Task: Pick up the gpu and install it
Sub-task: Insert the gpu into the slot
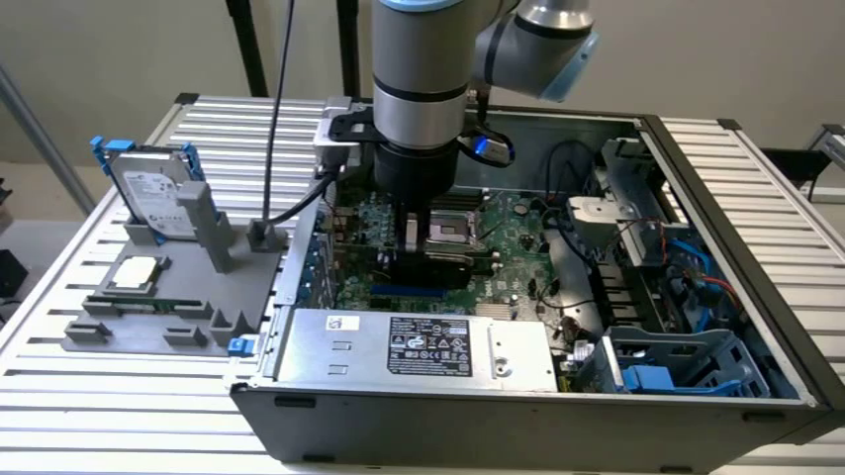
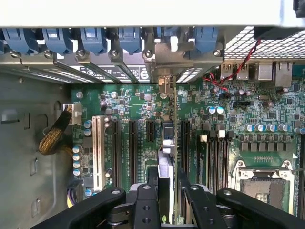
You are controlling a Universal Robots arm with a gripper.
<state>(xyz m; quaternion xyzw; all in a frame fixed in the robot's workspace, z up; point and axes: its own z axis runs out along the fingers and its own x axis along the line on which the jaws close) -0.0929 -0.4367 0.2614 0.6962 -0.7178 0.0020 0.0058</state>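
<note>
The gpu (image 1: 432, 269) is a thin black-faced card standing on edge low over the green motherboard (image 1: 516, 223) inside the open computer case (image 1: 528, 416). My gripper (image 1: 429, 237) reaches straight down from the arm and is shut on the card's upper edge. In the wrist view the gpu (image 2: 174, 143) appears edge-on, running from between my black fingers (image 2: 151, 193) to its silver bracket (image 2: 164, 83) at the case's rear wall. It lies in line with the black expansion slots (image 2: 132, 143). Whether it sits in a slot is hidden by the card itself.
On a grey fixture (image 1: 145, 332) outside the case, on the exterior view's left, are a silver hard drive with blue rails (image 1: 152, 193), a processor chip (image 1: 133, 275) and a memory stick (image 1: 133, 304). The power supply (image 1: 410, 346) and blue slot latches (image 2: 95, 38) are fairly near the card; the drive cage and most cables are farther off.
</note>
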